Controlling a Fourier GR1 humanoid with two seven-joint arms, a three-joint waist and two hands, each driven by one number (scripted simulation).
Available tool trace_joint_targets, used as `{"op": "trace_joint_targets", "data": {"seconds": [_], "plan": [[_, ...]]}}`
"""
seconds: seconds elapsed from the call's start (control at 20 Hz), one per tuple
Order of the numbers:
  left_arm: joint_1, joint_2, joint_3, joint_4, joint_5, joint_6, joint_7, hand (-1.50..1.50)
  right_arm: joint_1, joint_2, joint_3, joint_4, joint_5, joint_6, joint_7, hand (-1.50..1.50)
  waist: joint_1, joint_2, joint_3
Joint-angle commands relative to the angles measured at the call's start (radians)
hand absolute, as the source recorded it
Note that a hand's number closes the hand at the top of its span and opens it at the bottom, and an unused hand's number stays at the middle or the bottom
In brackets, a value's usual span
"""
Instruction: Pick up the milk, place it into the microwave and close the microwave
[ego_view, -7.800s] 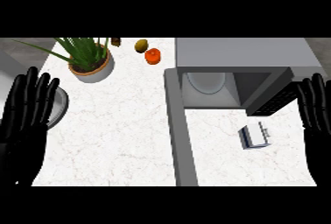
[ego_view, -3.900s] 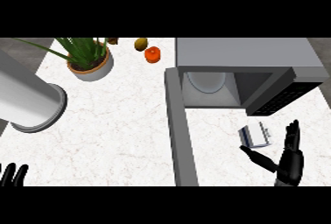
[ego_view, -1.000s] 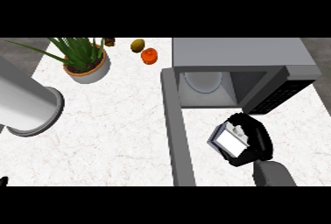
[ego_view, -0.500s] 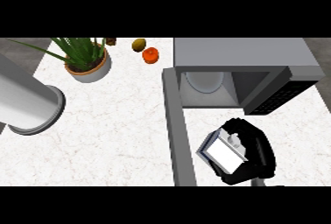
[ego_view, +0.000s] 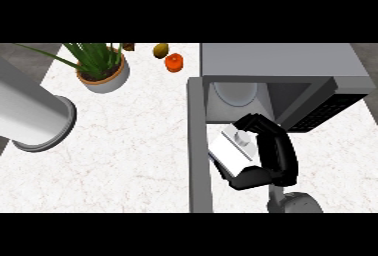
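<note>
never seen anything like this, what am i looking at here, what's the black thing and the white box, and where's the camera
The camera sits at a humanoid robot's head, looking steeply down at a white marble kitchen counter.

The black thing is the robot's right hand, on a grey forearm coming in from the lower edge. Its fingers are curled round the white box, a milk carton, held just in front of the microwave. The microwave's door stands open, the long grey strip running down the picture, and a round turntable shows inside.

At the left, the big grey cylinder is a separate object standing on the counter; the robot's other hand is out of view.

Farther back on the counter stand a potted plant and some small fruit.
</note>
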Motion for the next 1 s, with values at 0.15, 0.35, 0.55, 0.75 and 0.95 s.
{"op": "trace_joint_targets", "data": {"seconds": [0.15,0.35,0.55,0.75,0.95], "plan": [[-0.047,0.031,0.081,0.037,0.041,-0.024,0.024,-1.50,-0.215,0.005,-0.019,0.208,0.075,-0.211,0.014,1.50,0.006,0.002,0.000],[-0.090,0.029,0.076,0.093,0.020,-0.044,0.011,-1.50,-0.321,0.004,-0.116,0.448,0.027,-0.209,-0.068,1.50,0.010,0.005,0.000],[-0.059,0.014,0.088,0.051,0.033,-0.061,0.029,-1.50,-0.409,0.004,-0.201,0.654,0.031,-0.171,-0.143,1.50,0.016,0.006,0.001],[-0.083,0.049,0.142,0.117,0.060,-0.087,0.020,-1.50,-0.453,0.004,-0.220,0.734,0.020,-0.158,-0.206,1.50,0.021,0.007,0.001],[-0.136,0.048,0.126,0.076,0.051,-0.053,0.079,-1.50,-0.556,-0.065,-0.315,0.950,0.007,-0.072,-0.330,1.50,0.023,0.012,0.002]]}}
